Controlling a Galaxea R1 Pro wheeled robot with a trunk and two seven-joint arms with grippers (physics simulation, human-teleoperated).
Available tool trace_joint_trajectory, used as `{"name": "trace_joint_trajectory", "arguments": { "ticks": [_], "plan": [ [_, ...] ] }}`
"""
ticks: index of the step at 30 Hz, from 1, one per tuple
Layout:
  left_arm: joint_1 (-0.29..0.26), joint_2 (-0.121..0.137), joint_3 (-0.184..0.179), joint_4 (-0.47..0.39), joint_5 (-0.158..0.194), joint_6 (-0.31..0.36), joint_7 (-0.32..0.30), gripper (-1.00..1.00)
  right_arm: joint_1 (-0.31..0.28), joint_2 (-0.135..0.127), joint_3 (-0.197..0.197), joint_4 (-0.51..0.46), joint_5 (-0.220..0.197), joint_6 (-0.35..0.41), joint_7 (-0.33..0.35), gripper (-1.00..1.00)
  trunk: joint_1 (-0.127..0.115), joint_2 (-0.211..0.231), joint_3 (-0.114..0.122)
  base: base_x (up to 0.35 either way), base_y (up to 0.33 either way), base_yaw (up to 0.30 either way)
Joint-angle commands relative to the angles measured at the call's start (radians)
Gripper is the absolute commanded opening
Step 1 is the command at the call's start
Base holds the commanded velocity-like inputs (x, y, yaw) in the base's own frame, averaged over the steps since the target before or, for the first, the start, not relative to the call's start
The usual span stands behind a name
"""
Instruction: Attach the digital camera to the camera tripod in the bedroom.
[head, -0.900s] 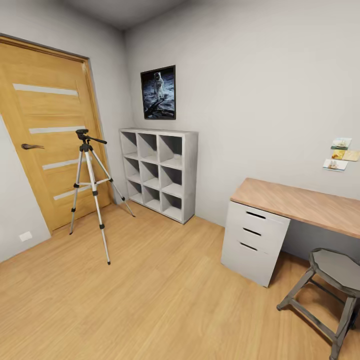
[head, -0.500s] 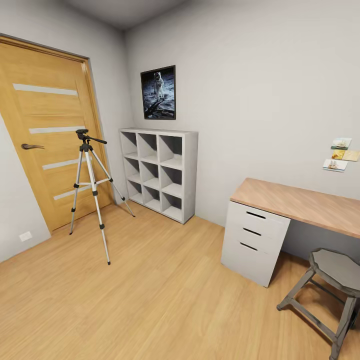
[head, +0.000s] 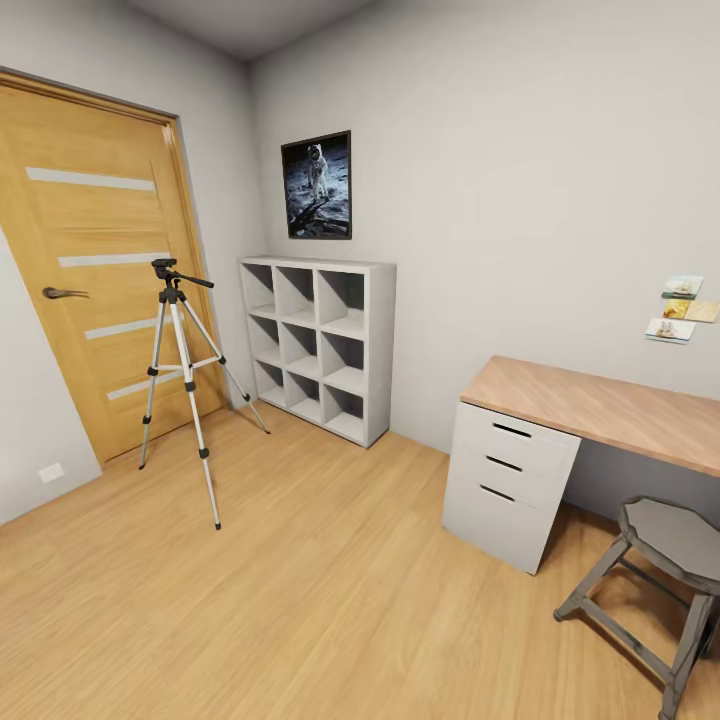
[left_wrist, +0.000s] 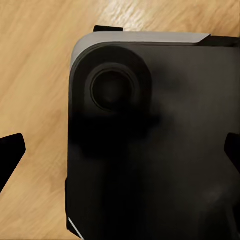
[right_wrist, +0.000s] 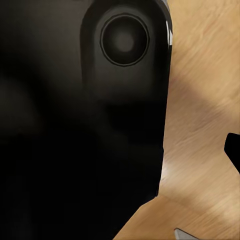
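Note:
The camera tripod stands on the light wood floor in front of the oak door, at the left of the head view. Its silver legs are splayed, and its black head carries a pan handle pointing right, with nothing mounted on it. The digital camera is out of view. My left gripper is open, its black fingertips wide apart over a black housing of my own body and the plank floor. My right gripper also looks open, with one fingertip far out to the side.
A grey cube shelf stands against the back wall under the astronaut poster. At the right are a wooden desk with white drawers and a grey stool. Open plank floor lies between me and the tripod.

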Motion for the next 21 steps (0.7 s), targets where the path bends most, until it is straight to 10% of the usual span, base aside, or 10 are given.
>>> {"name": "trace_joint_trajectory", "arguments": {
  "ticks": [1,21],
  "plan": [
    [0.000,0.000,0.001,0.000,0.008,-0.003,0.000,1.00,0.000,0.000,0.001,0.000,0.000,-0.002,0.001,1.00,0.000,0.000,-0.001,0.000,0.000,0.000],
    [0.000,0.000,0.001,-0.001,0.008,-0.003,0.000,1.00,0.000,0.000,0.000,0.000,0.000,-0.002,0.001,1.00,0.000,0.000,-0.001,0.000,0.000,0.000]
  ]
}}
